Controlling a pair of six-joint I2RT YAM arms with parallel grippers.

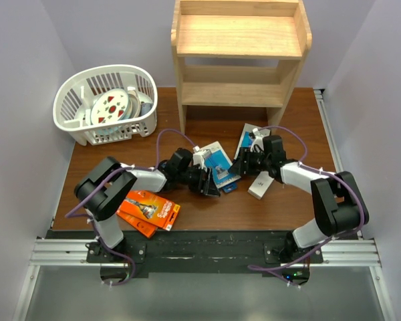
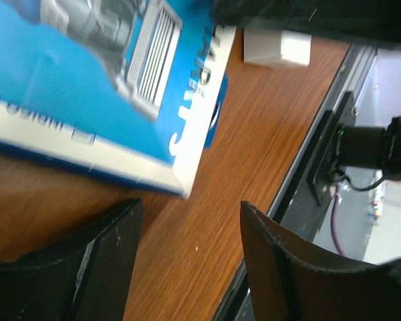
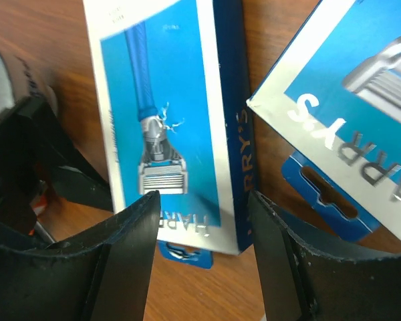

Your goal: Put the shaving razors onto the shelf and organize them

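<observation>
**Pack lying between two open grippers, near side of the shelf**

Orange packs (image 1: 148,210) lie furthest to the left, stacked flat and well out from the shelf (image 1: 240,40), on its near-left side.

The left gripper (image 1: 206,181) comes next, low over the table (image 1: 287,207) in front of the shelf's left upright. Its wrist view shows the fingers (image 2: 113,254) spread wide with nothing between them. The blue pack (image 2: 87,87) lies just beyond their tips, not inside the gap.

That blue pack (image 1: 219,167) lies face up, straight out from the shelf's lower tier. It is a flat carton with a white border, a printed razor, and a hang-tab at one end. Its long axis runs roughly toward the shelf, leaning a little to the left.

The right gripper (image 1: 246,162) meets the pack from the other side. In its wrist view the jaws are also wide open and hold nothing. They sit over the tab end of the pack, with the pack's length running straight away from them.

I judge the right arm better placed, since its gap already covers part of the pack's narrow width.

A second blue pack (image 1: 248,142) lies just right of the first, a little closer to the shelf and turned at an angle. A small white box (image 1: 260,186) sits further out from the shelf. Both tiers of the shelf hold no razors.
</observation>
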